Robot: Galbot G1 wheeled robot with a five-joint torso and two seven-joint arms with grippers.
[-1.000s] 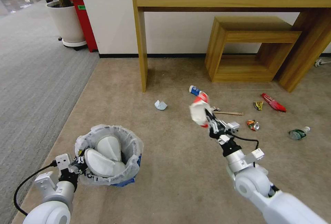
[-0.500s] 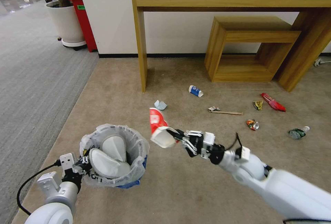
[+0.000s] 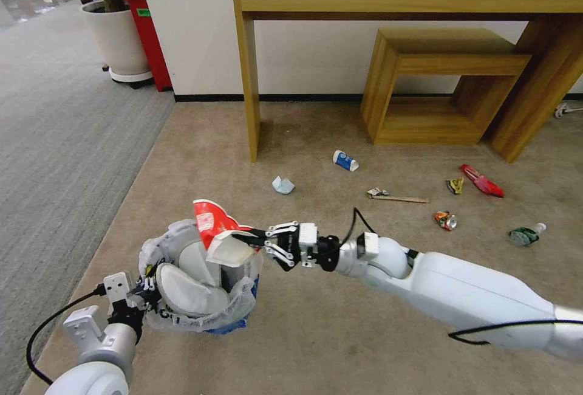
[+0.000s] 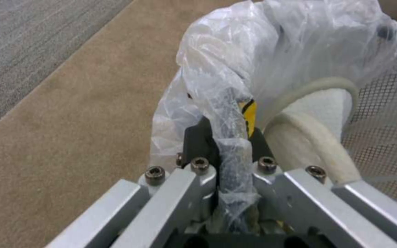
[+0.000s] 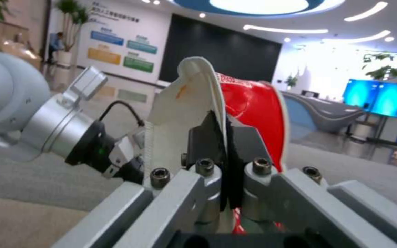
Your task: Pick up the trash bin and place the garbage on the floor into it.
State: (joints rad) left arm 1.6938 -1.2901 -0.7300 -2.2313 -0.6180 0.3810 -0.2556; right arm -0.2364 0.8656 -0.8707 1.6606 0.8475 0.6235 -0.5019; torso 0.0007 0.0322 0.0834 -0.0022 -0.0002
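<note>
The trash bin [image 3: 234, 298], blue with a white bag over its rim, hangs tilted just above the floor [image 3: 316, 334] at the lower left. Two white slippers [image 3: 182, 288] lie inside. My left gripper [image 3: 147, 287] is shut on the bin's near rim; the left wrist view shows its fingers [image 4: 198, 144] pinching the bagged rim [image 4: 228, 113] beside a slipper [image 4: 318, 137]. My right gripper [image 3: 246, 239] is shut on a red-white carton [image 3: 212, 228] held over the bin's mouth; the right wrist view shows the carton [image 5: 249, 103] clamped in that gripper [image 5: 226, 141].
On the beige carpet lie crumpled paper [image 3: 282, 185], a blue-white cup [image 3: 345, 160], a wooden stick [image 3: 398, 198], a crushed can [image 3: 445, 220], yellow [image 3: 455, 185] and red [image 3: 481, 181] wrappers and a plastic bottle [image 3: 526, 235]. A wooden table leg [image 3: 248, 79] and low shelf [image 3: 437, 91] stand behind.
My right arm has swung left with the carton, from above the litter to over the bin's mouth. The left gripper still holds the bin, which has shifted only slightly.
</note>
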